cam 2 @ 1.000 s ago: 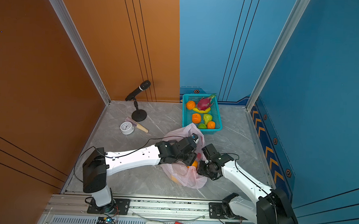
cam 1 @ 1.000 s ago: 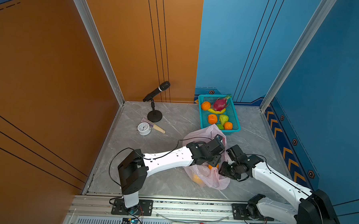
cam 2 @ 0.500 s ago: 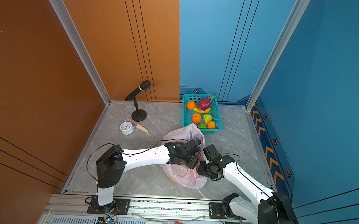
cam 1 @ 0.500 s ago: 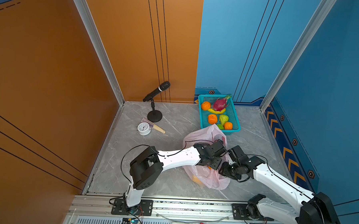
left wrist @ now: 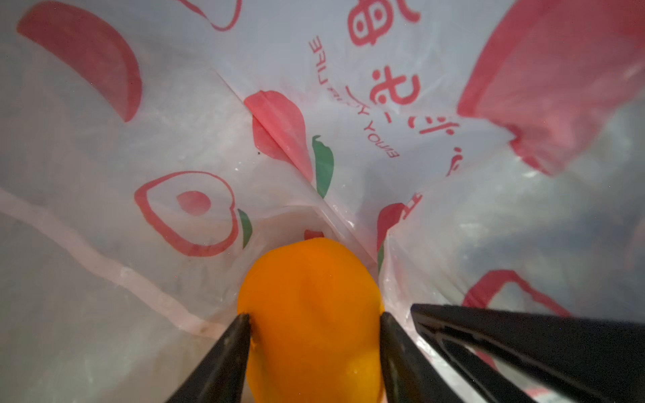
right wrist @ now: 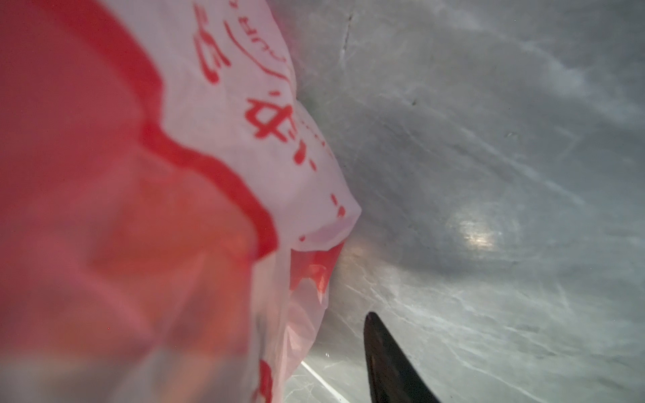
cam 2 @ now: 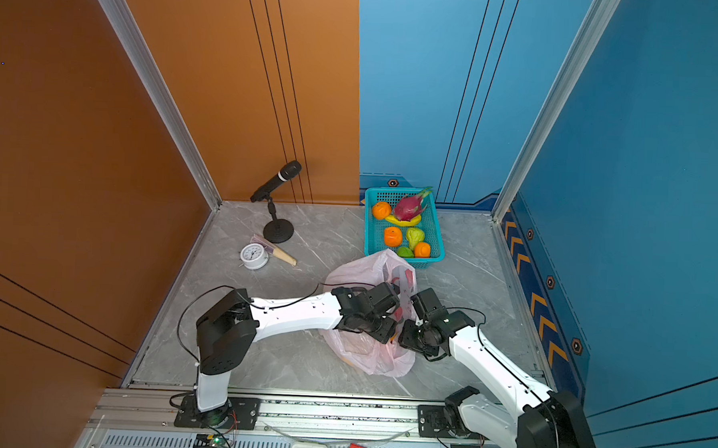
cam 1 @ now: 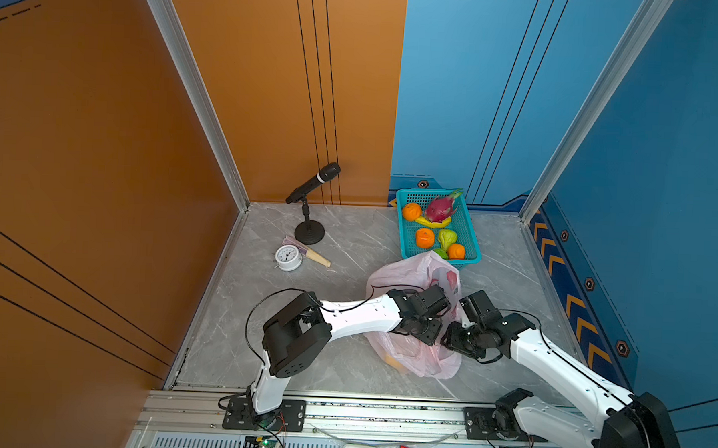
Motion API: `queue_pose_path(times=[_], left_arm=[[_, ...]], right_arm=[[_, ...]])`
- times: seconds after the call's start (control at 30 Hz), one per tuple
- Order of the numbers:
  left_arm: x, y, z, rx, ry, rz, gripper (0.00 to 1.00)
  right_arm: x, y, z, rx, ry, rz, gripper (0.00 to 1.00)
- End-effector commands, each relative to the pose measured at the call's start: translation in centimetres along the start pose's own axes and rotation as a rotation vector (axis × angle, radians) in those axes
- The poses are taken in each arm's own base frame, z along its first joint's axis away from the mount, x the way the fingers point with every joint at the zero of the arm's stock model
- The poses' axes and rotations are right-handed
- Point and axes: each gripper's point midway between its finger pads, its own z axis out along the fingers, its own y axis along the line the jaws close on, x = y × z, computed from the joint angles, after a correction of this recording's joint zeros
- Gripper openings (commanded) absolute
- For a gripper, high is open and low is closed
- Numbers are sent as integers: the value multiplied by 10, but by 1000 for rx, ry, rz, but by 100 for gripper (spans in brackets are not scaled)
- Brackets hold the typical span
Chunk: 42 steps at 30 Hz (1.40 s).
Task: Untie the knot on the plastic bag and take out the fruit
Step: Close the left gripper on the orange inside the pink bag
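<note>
Plastic bag: the plastic bag lies on the counter, one end just beside the near rim of the teal basket. Its long axis runs away from the basket.
Knot: no knot is seen. The mouth is judged undone, since a gripper is reaching inside.
Fruit: one orange-yellow fruit is seen inside the bag, in the half away from the basket.
Fruit axis: the fruit is elongated. Its long axis is in line with the gripper's reach, and its narrower end points deeper into the bag.
Left gripper: the left gripper is closed at middling width against both flanks of the fruit.
Right gripper: the right gripper is held at the bag's side. Only one finger shows (film hides the rest), so it cannot be told whether film is pinched.
Handling, fruit: it is judged light, firm and smooth-skinned, so likely slippery. It is best taken across the widest belly.
Handling, bag: the film is judged thin, limp and clinging, and may be dragged along with the fruit. It is best held at the rim.
</note>
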Motion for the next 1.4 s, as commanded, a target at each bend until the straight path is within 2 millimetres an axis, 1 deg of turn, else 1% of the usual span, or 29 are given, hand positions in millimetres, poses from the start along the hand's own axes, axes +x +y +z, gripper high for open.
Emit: queue_pose_path(times=[0.0,0.1,0.2,0.3,0.4,0.57,0.87,1.0,1.13,1.23,1.3,1.37], left_arm=[[16,19,12,-57,61,-14,54],[15,24,12,-72,55,-15,53],[13,26,12,-72,55,-14,49],[8,22,11,-54,39,-17,44],[1,18,8,-33,16,-26,43],[-9,12,-4,3,-34,-39,42],[-25,9,-22,42,-103,-73,34],[-34,6,-30,62,-133,-86,33],[-46,3,-42,85,-172,-97,33],[-58,0,-55,112,-210,-108,33],[-65,-2,-63,131,-236,-116,33],[-73,-5,-72,157,-262,-124,33]], right_arm=[[5,-11,1,41,12,9,47],[3,-10,1,35,3,19,48],[2,-8,0,28,-7,29,48],[1,-9,-1,30,-13,28,48],[1,-10,-5,34,-22,30,48],[-1,-11,-11,32,-54,30,48],[1,-14,-17,27,-74,44,49],[2,-16,-19,29,-85,48,49],[2,-15,-23,17,-97,56,51],[-4,-8,-35,-8,-120,59,55],[-10,-2,-46,-26,-146,61,56],[-18,4,-61,-52,-186,68,60]])
